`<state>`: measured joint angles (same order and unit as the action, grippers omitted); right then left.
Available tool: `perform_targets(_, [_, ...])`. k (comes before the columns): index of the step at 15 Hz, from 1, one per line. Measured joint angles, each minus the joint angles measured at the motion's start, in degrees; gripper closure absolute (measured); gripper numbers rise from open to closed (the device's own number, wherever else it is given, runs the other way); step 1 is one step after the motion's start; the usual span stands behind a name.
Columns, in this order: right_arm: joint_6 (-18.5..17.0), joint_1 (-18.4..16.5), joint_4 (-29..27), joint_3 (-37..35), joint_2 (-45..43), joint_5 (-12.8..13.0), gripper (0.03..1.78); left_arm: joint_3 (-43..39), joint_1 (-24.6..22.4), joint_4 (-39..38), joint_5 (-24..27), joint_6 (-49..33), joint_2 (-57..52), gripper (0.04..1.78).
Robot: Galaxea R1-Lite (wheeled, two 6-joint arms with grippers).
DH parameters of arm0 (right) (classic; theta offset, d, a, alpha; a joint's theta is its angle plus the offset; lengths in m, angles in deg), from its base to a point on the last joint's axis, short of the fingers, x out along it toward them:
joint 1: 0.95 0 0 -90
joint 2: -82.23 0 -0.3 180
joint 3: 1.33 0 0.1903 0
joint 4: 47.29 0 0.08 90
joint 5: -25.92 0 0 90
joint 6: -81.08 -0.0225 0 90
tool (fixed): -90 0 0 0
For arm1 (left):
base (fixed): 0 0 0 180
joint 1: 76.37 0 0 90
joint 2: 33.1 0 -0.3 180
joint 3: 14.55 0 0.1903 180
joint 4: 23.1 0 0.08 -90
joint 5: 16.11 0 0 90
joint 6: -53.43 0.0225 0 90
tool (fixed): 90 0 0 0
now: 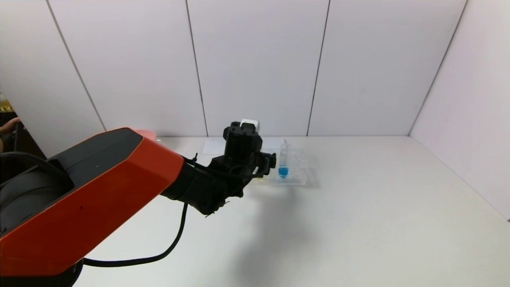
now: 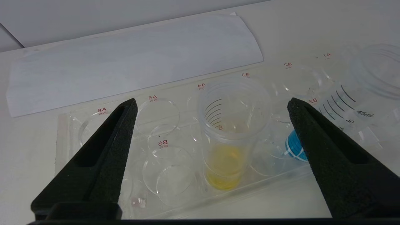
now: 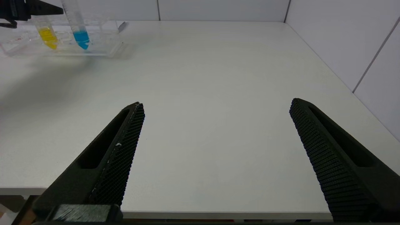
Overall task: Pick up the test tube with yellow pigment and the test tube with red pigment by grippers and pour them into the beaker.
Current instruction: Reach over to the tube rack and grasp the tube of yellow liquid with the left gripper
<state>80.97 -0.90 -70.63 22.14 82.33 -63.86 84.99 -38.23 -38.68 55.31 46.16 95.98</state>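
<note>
Left pincer [image 2: 212, 104] hangs spread wide above the clear rack [image 2: 93, 200], holding nothing; the test tube with yellow pigment [image 2: 229, 137] stands upright in the rack between its fingers, a blue tube [image 2: 295, 147] at 3 o'clock of it; right pincer [image 3: 215, 107] spread, idle over the bare counter [image 3: 218, 78]

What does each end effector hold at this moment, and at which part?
Nothing is held. The left end effector is open around the yellow test tube in the rack, fingers apart from it. The right end effector is open over bare table.
</note>
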Motion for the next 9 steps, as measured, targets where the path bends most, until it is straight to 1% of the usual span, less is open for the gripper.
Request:
perform_targets(2, [0.00,-0.02,0.00,0.00,0.00,0.00,0.11,0.00,0.11,0.01,0.12,0.06,0.02,0.37])
perform_targets(3, [0.01,-0.02,-0.02,0.00,0.00,0.00,0.11,-0.02,0.24,0.00,0.26,0.04,0.02,0.52])
perform_targets(7, [0.01,-0.02,0.00,0.00,0.00,0.00,0.11,-0.13,0.66,0.15,0.50,0.12,0.02,1.25])
perform_targets(8, [0.01,-0.02,-0.02,0.00,0.00,0.00,0.11,-0.13,0.80,0.28,0.50,0.12,0.02,1.34])
perform_targets(9, [0.01,-0.02,-0.02,0.00,0.00,0.02,0.11,-0.09,0.88,0.39,0.48,0.21,0.02,1.37])
